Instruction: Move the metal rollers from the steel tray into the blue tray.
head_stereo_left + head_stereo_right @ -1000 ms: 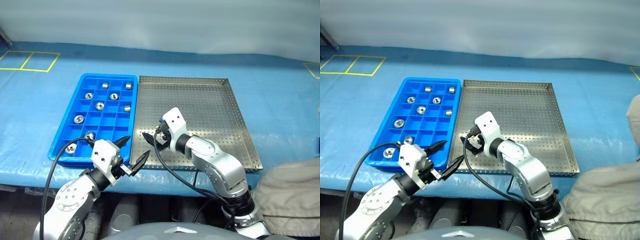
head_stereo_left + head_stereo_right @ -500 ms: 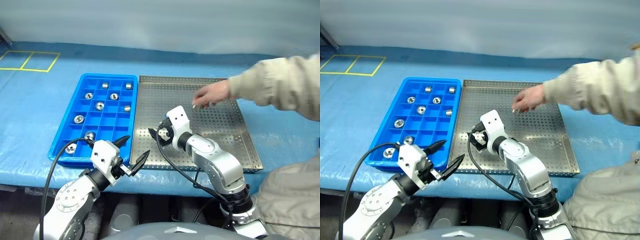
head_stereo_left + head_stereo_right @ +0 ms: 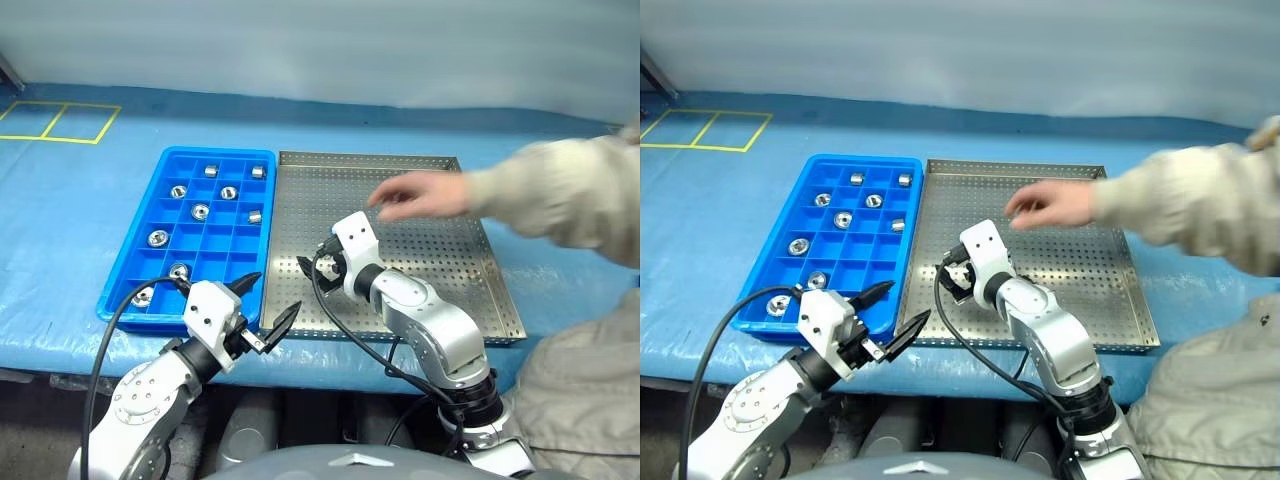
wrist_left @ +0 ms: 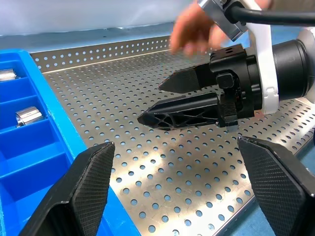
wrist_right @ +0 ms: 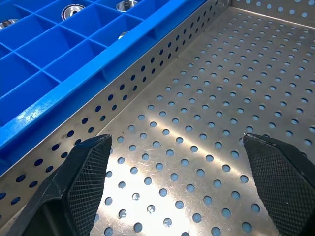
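Note:
Several metal rollers point(image 3: 200, 211) lie in separate compartments of the blue tray point(image 3: 225, 246), which sits to the left of the steel tray point(image 3: 470, 285). My right gripper point(image 3: 312, 270) hangs open low over the steel tray's near left part, close to the wall next to the blue tray point(image 5: 74, 54). Its fingers point(image 5: 83, 182) stand wide apart over bare perforated floor. My left gripper point(image 3: 270, 297) is open and empty at the front edge, between the two trays, facing the right gripper point(image 4: 150, 102).
A person's hand point(image 3: 420, 193) with a beige sleeve point(image 3: 560, 205) reaches in from the right over the middle of the steel tray. The trays rest on a blue cloth point(image 3: 90, 200) with yellow tape marks point(image 3: 60, 122) at the far left.
A person's arm has come in from the right over the steel tray, and the hand has moved further left. Both grippers have stayed open; the left has stayed in place and the right has shifted slightly to the right.

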Robot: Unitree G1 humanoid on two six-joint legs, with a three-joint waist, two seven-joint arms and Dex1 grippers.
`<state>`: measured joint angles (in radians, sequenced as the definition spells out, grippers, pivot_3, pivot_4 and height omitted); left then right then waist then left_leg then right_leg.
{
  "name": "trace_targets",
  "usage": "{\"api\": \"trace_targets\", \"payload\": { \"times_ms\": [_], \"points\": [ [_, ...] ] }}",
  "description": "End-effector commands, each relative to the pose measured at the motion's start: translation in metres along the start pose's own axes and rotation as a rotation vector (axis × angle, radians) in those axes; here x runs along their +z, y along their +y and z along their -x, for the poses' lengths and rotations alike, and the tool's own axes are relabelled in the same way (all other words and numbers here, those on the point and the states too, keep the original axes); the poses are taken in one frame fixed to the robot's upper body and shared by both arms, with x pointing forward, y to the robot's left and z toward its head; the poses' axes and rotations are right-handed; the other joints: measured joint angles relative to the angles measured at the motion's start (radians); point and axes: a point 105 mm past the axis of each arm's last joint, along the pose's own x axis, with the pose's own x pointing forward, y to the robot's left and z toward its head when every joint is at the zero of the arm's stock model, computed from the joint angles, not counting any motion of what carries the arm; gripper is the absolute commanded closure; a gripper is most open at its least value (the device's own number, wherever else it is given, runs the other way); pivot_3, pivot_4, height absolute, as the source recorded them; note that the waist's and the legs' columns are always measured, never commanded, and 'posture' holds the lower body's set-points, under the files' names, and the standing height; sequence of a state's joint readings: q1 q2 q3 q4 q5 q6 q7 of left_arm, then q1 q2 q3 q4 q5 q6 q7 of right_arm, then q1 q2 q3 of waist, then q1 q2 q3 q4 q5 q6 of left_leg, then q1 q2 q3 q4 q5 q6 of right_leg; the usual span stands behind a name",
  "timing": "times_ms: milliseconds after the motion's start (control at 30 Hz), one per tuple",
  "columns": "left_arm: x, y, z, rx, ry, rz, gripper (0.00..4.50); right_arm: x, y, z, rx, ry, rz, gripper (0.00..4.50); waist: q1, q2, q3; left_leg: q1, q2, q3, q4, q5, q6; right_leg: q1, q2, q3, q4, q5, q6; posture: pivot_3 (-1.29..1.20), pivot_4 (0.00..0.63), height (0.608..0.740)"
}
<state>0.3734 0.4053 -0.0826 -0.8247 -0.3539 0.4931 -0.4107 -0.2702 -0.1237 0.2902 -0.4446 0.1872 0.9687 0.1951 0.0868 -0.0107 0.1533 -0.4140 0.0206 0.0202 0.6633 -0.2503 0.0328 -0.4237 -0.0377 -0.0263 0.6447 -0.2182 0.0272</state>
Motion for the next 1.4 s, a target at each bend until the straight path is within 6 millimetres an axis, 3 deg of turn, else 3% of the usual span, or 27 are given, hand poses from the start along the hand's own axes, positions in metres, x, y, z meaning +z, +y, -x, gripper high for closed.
{"api": "trace_targets", "payload": {
  "times_ms": [33,933,1400],
  "points": [
    [0.003,-0.001,0.000,-0.010,-0.009,-0.007,0.13,0.011,0.000,0.004,-0.005,-0.043,0.010,0.02,0.000,0.000,0.000,0.000,0.000,0.000,0.000,0.000,0.000,0.000,0.000,0.000,0.000,0.000,0.000,0.25,0.150,0.740],
    [0.005,-0.001,-0.001,-0.019,-0.014,-0.015,0.13,0.011,0.003,0.004,-0.006,-0.049,-0.002,0.02,-0.001,0.000,0.000,0.000,0.000,0.000,0.000,0.000,0.000,0.000,0.000,0.000,0.000,0.000,0.000,0.24,0.150,0.740],
    [0.006,-0.001,-0.002,-0.035,-0.015,-0.026,0.13,0.021,0.001,0.003,-0.008,-0.084,-0.015,0.02,-0.001,0.000,0.000,0.000,0.000,0.000,0.000,0.000,0.000,0.000,0.000,0.000,0.000,0.000,0.000,0.24,0.150,0.740]
  ]
}}
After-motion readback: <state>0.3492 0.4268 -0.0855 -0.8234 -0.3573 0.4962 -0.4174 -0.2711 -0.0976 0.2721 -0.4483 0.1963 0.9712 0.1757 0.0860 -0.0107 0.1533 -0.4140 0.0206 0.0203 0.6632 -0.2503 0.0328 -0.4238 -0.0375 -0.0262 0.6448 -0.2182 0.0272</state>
